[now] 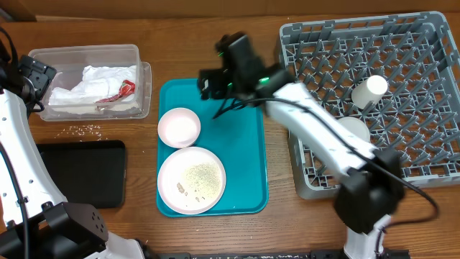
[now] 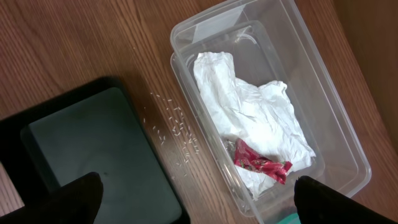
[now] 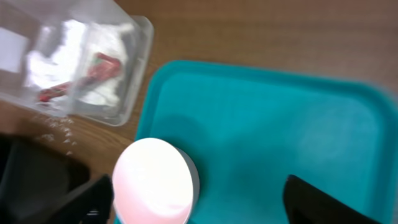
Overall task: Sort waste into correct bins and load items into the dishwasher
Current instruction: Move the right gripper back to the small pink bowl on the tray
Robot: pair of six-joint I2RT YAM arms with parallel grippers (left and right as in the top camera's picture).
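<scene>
The teal tray [image 1: 244, 165] lies mid-way across the wooden surface [image 1: 215, 29]. Toward its left side sits the small pink bowl [image 1: 179, 126]. Just in front of the bowl is the large pink plate [image 1: 191, 180], with a patch of rice-like crumbs [image 1: 201, 178] on it. The right pincer [image 3: 196, 196] hovers over the tray's back left part with its fingers spread wide and nothing between them. In the wrist view the bowl shows close by one finger, not gripped.

Left of the teal tray, toward the back, the clear tub [image 1: 83, 49] stands on its lid [image 1: 146, 90]. It holds the crumpled white napkins [image 1: 97, 83] and the red scrap [image 1: 123, 89]. Also left of the teal tray, nearer the front, lies the black tray [image 1: 79, 173]. Loose crumbs [image 1: 85, 130] are scattered on the surface between it and the tub. The left pincer [image 2: 196, 193] hangs above the tub — fingers wide apart, holding nothing.

Right of the teal tray stands the grey dish rack [image 1: 302, 32]. The white cup [image 1: 369, 92] rests among its pegs. Just in front of the cup is a pale round bowl [image 1: 353, 129], partly hidden by the right arm [image 1: 316, 122].
</scene>
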